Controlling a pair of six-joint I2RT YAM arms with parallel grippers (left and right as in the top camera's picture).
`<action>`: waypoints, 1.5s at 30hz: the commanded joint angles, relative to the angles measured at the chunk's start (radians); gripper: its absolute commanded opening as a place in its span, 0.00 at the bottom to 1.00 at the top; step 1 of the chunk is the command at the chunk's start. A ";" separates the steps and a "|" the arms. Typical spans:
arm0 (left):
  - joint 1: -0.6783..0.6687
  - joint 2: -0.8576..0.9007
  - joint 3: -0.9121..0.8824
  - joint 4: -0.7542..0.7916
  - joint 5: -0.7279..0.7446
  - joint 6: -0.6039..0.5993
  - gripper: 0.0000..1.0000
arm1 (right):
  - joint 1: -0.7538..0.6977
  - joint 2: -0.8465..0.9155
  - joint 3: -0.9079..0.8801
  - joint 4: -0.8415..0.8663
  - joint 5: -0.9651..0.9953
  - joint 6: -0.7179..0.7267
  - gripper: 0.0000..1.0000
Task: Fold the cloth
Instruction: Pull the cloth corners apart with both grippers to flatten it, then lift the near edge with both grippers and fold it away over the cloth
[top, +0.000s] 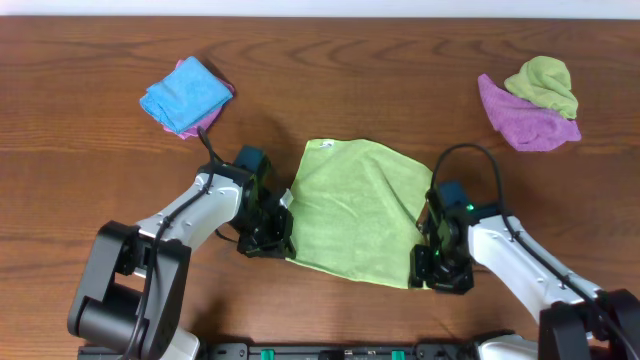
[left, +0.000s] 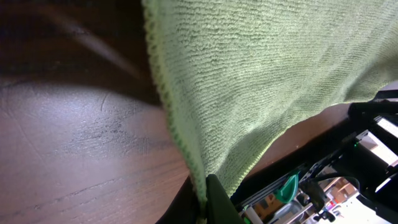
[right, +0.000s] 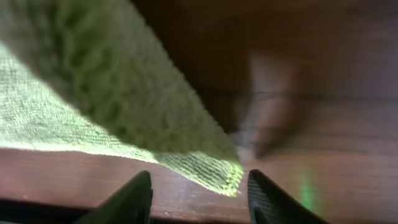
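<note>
Overhead view. A light-green rectangular terry cloth (top: 355, 210) lay spread and not yet folded on the dark brown wood-grain desk (top: 100, 180). The left fingers (top: 272, 238) were at its near-left corner and the right fingers (top: 432, 270) at its near-right corner.

Left wrist view. Both fingers showed. The gathered corner ran between them and the fabric rose from there clear of the desk, so the left fingers were judged to be clamped on that corner.

Right wrist view. The right fingers stood apart, with the corner's tip between them but untouched.

Hazards. A closure on so shallow a bite could catch only the hem, or nothing. With one corner held and the other free, any lift would probably drag the cloth askew and bunch it, giving a crooked fold. Soft terry could also slip from a light pinch.

Setting. The desk was smooth and faintly glossy, so it likely offered little grip against sliding. Beyond the cloth's far-left corner lay a folded blue cloth (top: 180, 92) over a pink one. Beyond its far-right corner lay a crumpled purple cloth (top: 525, 122) with an olive-green cloth (top: 545, 82) on top. Both piles were well apart from it. Behind them ran a pale strip (top: 320, 8), too narrow to identify.
</note>
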 joint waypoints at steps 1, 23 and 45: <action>-0.002 -0.017 0.004 -0.003 0.028 0.024 0.06 | -0.010 -0.012 -0.008 0.027 -0.039 -0.006 0.29; 0.000 -0.122 0.004 -0.107 0.129 0.050 0.06 | -0.010 -0.464 0.016 -0.158 -0.050 0.133 0.02; -0.001 -0.225 0.004 0.461 -0.218 -0.354 0.06 | -0.011 -0.281 0.016 0.315 0.288 0.127 0.01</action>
